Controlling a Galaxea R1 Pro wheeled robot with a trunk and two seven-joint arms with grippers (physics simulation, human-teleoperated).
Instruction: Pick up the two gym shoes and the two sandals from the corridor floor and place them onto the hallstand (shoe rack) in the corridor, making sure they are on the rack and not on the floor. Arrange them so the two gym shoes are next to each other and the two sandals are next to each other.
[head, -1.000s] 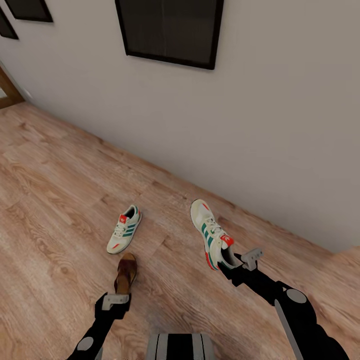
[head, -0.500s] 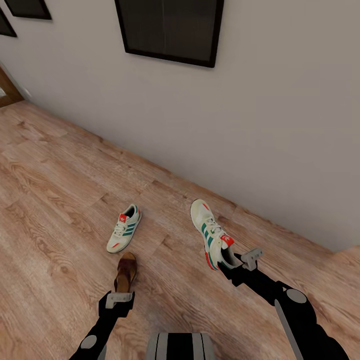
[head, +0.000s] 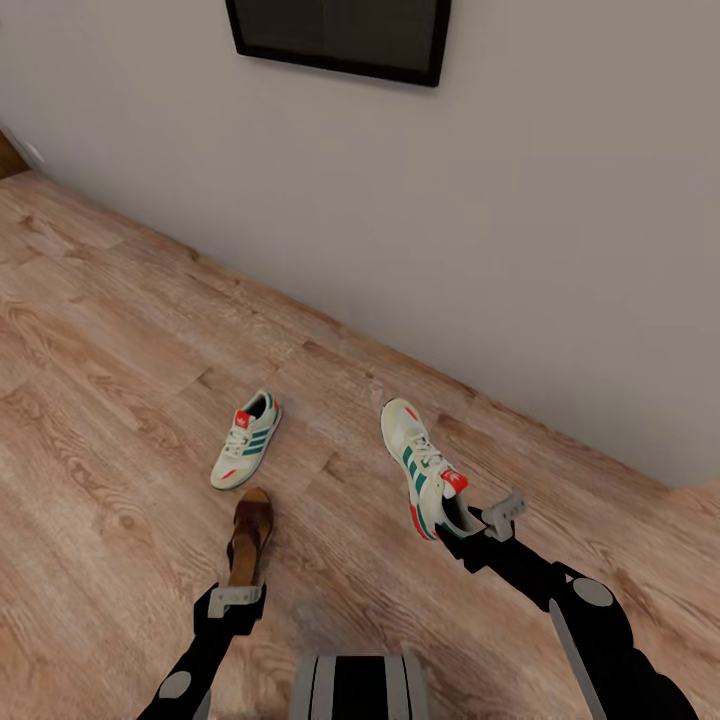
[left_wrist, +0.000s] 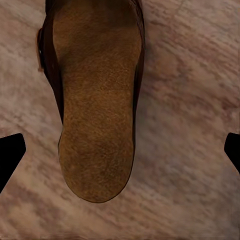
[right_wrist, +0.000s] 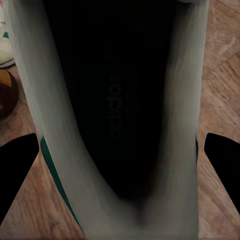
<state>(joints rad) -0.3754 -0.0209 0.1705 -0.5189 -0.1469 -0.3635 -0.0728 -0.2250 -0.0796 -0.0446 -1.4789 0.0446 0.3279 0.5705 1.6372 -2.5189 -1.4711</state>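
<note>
One gym shoe (head: 245, 453) lies on the corridor floor (head: 110, 380). The other gym shoe (head: 420, 468) hangs above the floor with my right gripper (head: 468, 522) shut on its heel; in the right wrist view its dark inside (right_wrist: 115, 100) sits between the fingers (right_wrist: 17, 165). A dark brown sandal (head: 250, 533) with a tan insole lies just below the floor shoe. My left gripper (head: 235, 597) hovers over its heel end, open; in the left wrist view the sandal (left_wrist: 97, 100) lies between the wide-apart fingertips (left_wrist: 10, 155). The hallstand is out of view.
A grey wall (head: 520, 260) runs diagonally behind the shoes, with a dark framed picture (head: 340, 40) on it. A wooden door frame (head: 8, 155) shows at the far left. My base (head: 360, 690) is at the bottom edge. Bare floor stretches to the left.
The whole view has shifted, with the wall picture sliding upward, so the camera moved. The right gripper still holds its gym shoe, and the left gripper stays open over the sandal.
</note>
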